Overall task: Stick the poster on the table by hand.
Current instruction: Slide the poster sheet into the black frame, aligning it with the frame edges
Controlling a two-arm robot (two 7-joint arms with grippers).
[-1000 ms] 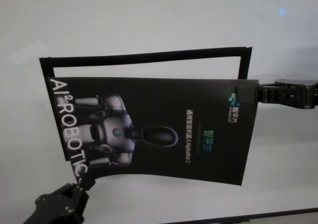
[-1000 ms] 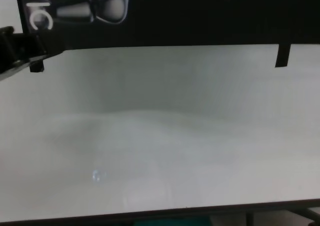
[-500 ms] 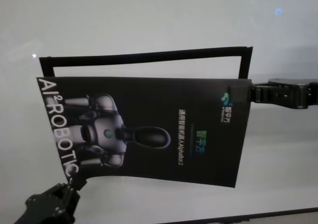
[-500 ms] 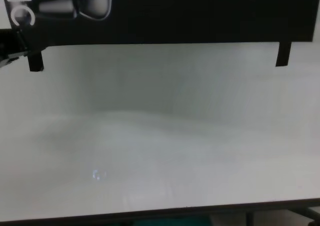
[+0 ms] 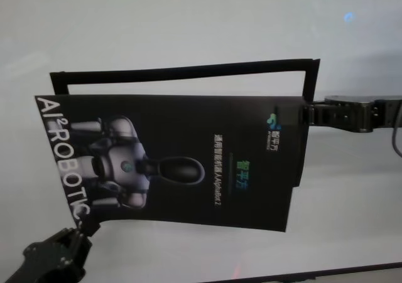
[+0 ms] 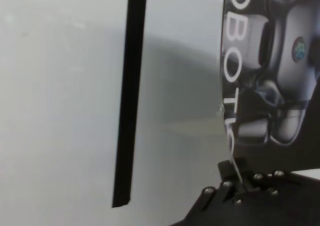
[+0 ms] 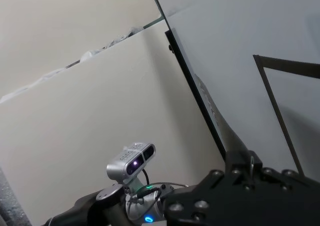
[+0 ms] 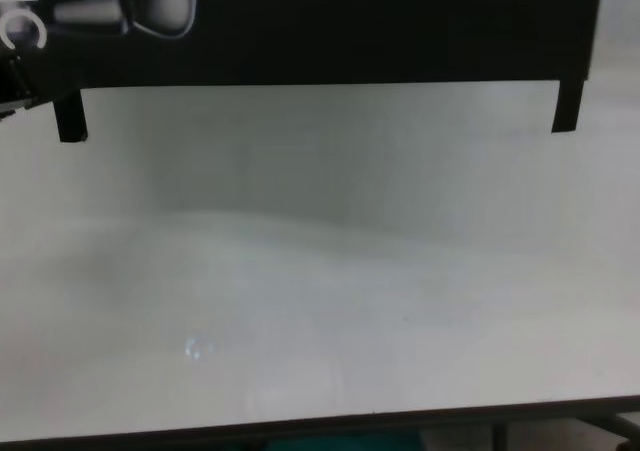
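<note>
Plain white counter (image 5: 188, 19). Left hand (image 5: 78, 233) pinches near corner of poster (image 5: 176, 157); right hand (image 5: 304, 115) grips far corner. Poster hangs above tape frame (image 5: 182, 73). Advice: keep taut, align edges with frame, lower evenly.

Black ridged arms (image 5: 352, 115) with small silver screws (image 6: 224, 184).
</note>
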